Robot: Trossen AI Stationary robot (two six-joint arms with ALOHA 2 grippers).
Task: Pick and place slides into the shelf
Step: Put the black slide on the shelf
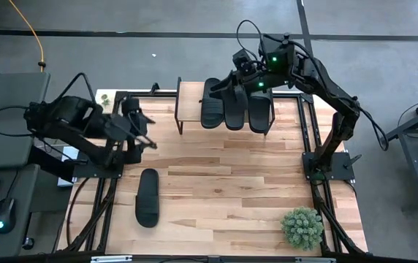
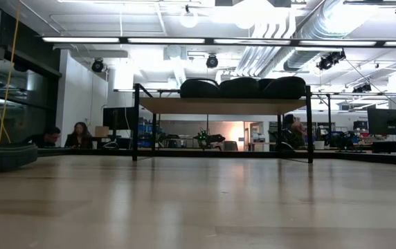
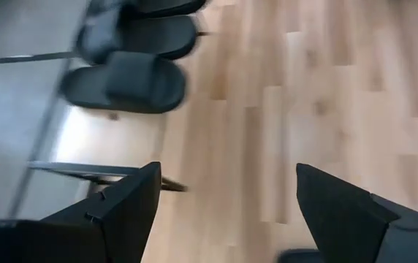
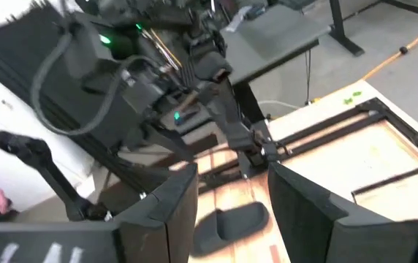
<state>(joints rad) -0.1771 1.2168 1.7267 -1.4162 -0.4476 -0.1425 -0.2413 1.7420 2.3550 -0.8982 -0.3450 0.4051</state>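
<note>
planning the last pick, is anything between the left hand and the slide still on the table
Nothing visible. The left hand, open, hangs over bare tabletop, and only bare wood lies between it and the last slide. Three slides already sit on the shelf.

Plant (image 1: 302, 228): small green ball, near corner of the wooden table (image 1: 216, 193)
Cable (image 1: 32, 31): yellow, on the grey floor beyond the table
Mouse (image 1: 1, 216): on a side desk
People (image 2: 79, 135): two seated far back in the room

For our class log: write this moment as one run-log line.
shelf: three slides | table: one slide | left gripper: open, empty | right gripper: open, over shelf
</note>
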